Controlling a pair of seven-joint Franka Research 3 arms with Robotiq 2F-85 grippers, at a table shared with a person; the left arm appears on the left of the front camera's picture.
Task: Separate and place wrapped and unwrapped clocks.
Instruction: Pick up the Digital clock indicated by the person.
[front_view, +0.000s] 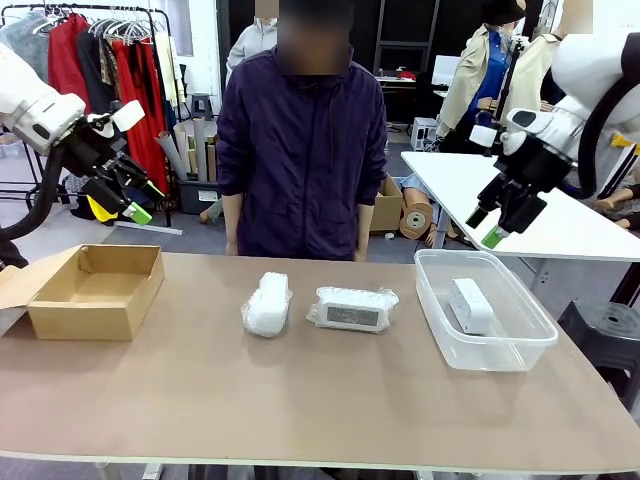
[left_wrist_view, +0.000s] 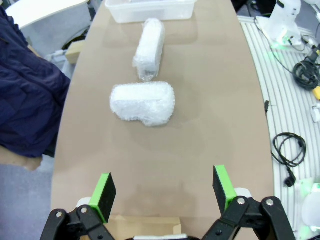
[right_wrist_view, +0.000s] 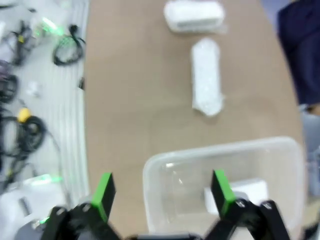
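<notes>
The left tool (left_wrist_view: 162, 192) hangs open and empty; ahead of it on the tabletop (left_wrist_view: 210, 145) lie one wrapped clock (left_wrist_view: 143, 103), then a second wrapped clock (left_wrist_view: 150, 47) beyond. The right tool (right_wrist_view: 162, 192), open and empty too, hovers over a clear tub (right_wrist_view: 220, 150) holding the bare clock (right_wrist_view: 252, 192) beneath it.

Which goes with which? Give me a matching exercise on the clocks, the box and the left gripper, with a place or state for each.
1. bare clock
2. wrapped clock with screen showing
3. cardboard box
4. left gripper

A. open, holding nothing
B. inside the clear tub
C. in the middle, beside the other wrapped clock
D. at the left end of the table, top open

Pairs: 1-B, 2-C, 3-D, 4-A
</notes>
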